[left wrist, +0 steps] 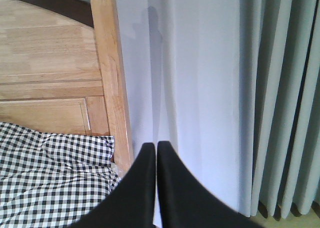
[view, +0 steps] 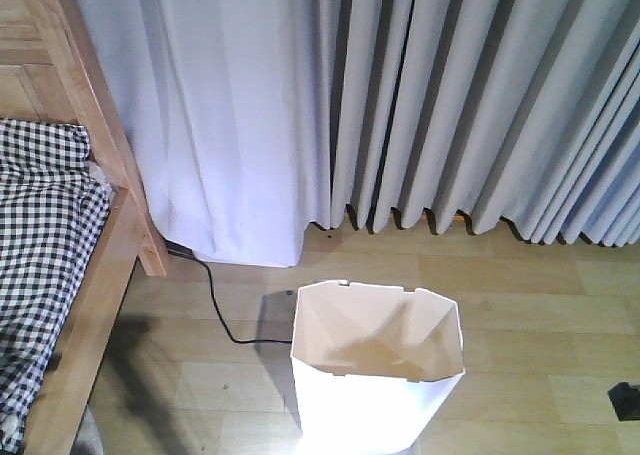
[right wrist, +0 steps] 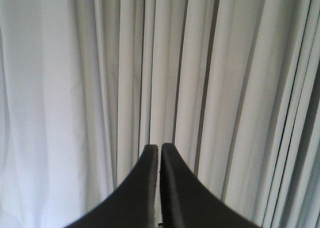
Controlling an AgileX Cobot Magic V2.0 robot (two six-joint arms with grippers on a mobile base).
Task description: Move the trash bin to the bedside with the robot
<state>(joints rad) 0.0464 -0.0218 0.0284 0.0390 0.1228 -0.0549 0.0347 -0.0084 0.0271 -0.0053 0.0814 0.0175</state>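
- Pale grey curtains (view: 450,105) filled the upper part of the front view, hanging in folds down to a wood-plank floor (view: 520,315).
- At the left edge of that view stood the bed (view: 105,165), its light wooden post slanting down to the floor and its side rail running toward the lower left corner.
- Black-and-white checked bedding (view: 45,245) lay on the bed, at the left of the frame.
- The bin (view: 375,370) stood upright on the floor at the lower centre, white outside, cream inside, its notched rim open to the camera.
- The bin was near the bed but apart from it, with bare floor between it and the rail.
- A black cable (view: 222,315) ran along the floor from under the curtain toward the bin's left side.
- A small dark object showed at the lower right edge; what it was could not be told.
- In the left wrist view, the left pincer (left wrist: 156,150) was clenched, its black fingers meeting at the tips with nothing between them, before the bed post and curtain.
- In the right wrist view, the right pincer (right wrist: 159,150) was likewise clenched on nothing, facing only curtain.
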